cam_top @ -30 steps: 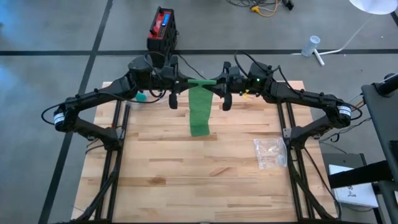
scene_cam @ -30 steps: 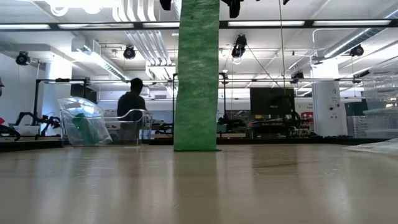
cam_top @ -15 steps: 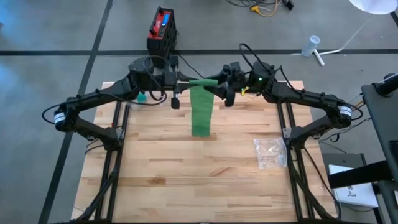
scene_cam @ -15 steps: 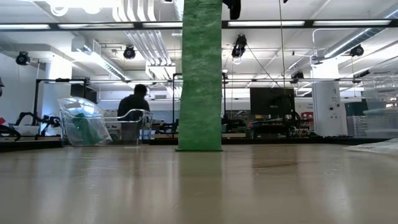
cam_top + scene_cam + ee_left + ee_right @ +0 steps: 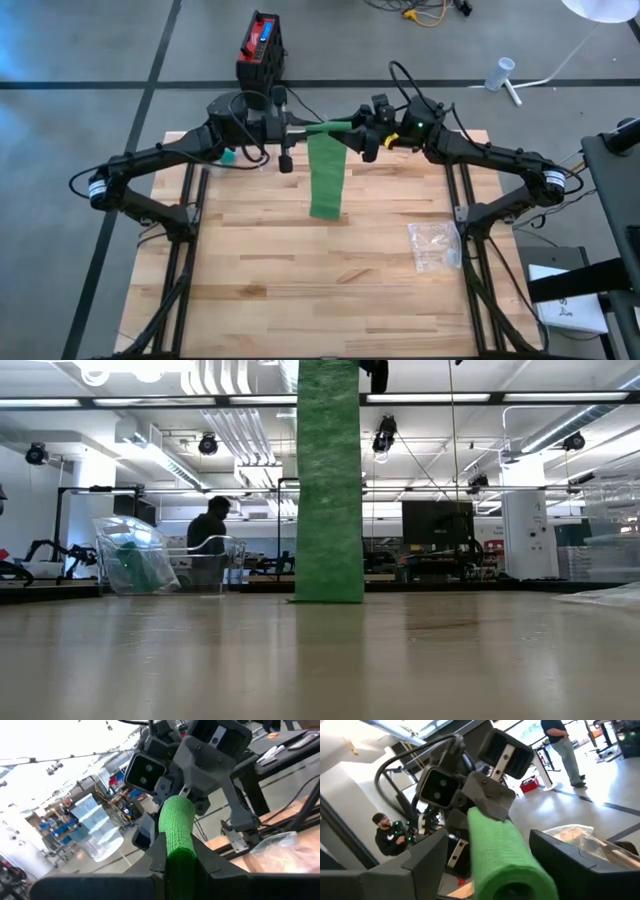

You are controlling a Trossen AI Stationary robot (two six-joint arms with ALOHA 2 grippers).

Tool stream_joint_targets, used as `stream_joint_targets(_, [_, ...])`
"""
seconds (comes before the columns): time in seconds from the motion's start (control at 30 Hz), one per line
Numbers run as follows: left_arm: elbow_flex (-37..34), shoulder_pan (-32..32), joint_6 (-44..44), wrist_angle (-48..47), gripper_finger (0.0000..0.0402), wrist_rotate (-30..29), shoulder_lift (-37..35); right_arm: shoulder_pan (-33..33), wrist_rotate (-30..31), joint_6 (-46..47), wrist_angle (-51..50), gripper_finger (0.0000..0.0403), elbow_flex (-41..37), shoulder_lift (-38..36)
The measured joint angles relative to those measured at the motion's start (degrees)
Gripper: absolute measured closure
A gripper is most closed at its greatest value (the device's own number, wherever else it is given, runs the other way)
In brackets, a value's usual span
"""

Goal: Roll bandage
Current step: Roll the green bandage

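Table (image 5: 300, 290): light wooden planks, seen from above on a dark frame; grey floor (image 5: 60, 60) around it
Plastic bag (image 5: 434, 246): clear, crumpled; laid flat near the right edge
Bandage (image 5: 326, 180): green strip; lower end met the tabletop mid-table

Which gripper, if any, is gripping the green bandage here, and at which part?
The left gripper pinches one end of the green bandage roll; the right gripper stands open around the other end.
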Motion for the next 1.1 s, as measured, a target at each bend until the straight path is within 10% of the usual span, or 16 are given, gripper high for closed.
stream_joint_targets(0.5, [0.00,0.00,17.45,0.98,0.0376,-3.81,1.83,-1.14,1.75,3.46,-3.37,0.0189,-0.11,0.49])
stream_joint_targets(1.1, [0.13,-0.07,9.60,1.23,0.0342,-8.00,1.71,-1.18,3.23,-3.83,-2.34,0.0335,-0.01,0.55])
